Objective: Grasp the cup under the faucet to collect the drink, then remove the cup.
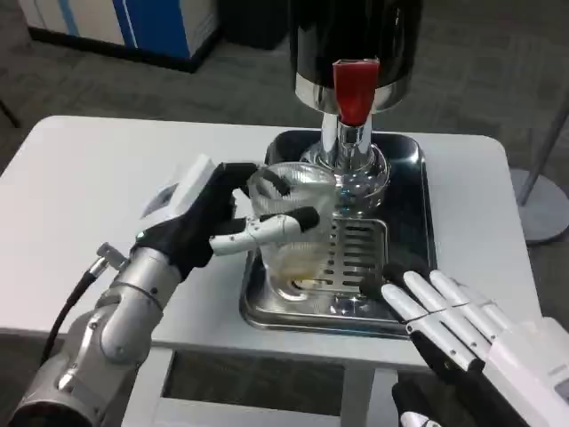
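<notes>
1. A white table (107, 187) is seen bearing a steel drip tray (409, 169) with a slotted grate (351, 253).
2. A black and chrome drink dispenser (356, 53) is set at the tray's back, its red tap lever (355, 87) above the faucet (353, 142).
3. The left hand (209, 222) is wrapped around a clear plastic cup (289, 231), fingers closed on its sides.
4. The right hand (444, 320) hovers above the tray's front edge, fingers extended and apart, nothing held.
5. The cup is held upright over the tray, just left of the faucet.
</notes>
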{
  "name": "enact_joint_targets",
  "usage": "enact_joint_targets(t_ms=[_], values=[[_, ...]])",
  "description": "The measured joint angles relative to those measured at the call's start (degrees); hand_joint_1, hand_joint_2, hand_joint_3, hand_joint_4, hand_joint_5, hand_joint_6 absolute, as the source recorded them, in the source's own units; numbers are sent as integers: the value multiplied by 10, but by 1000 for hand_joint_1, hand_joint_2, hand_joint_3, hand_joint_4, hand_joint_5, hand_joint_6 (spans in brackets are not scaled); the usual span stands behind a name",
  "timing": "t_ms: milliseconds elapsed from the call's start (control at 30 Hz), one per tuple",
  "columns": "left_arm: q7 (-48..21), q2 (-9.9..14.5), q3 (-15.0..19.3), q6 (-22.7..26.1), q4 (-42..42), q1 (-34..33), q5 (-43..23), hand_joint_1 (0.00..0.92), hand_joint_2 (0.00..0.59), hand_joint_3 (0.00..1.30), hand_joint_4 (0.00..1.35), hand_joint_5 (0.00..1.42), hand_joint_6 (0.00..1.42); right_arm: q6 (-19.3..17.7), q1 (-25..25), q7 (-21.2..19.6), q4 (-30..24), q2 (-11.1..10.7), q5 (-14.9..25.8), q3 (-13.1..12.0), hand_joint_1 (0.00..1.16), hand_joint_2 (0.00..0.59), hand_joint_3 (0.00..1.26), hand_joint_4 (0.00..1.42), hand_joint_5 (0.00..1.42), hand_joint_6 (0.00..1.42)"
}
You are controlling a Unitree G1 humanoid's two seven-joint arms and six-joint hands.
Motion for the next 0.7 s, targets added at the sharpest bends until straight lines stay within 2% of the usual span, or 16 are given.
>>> enact_joint_targets(t_ms=[100,233,367,700], values=[[5,-1,-18,-29,-11,15,4,366,193,1020,1206,1364,1424,6,-1,0,4,3,0,5,0,540,54,0,0,62],[27,-1,-27,-34,-17,19,23,378,202,1013,1193,1363,1424,12,-1,0,4,3,0,5,0,540,54,0,0,62],[48,-2,-36,-25,-17,19,31,389,214,1011,1192,1363,1424,12,14,0,2,3,7,-12,0,540,54,0,0,70],[134,-2,-95,9,-34,14,115,415,231,991,1179,1349,1424,1,37,-1,-1,3,33,-43,0,540,54,0,0,77]])
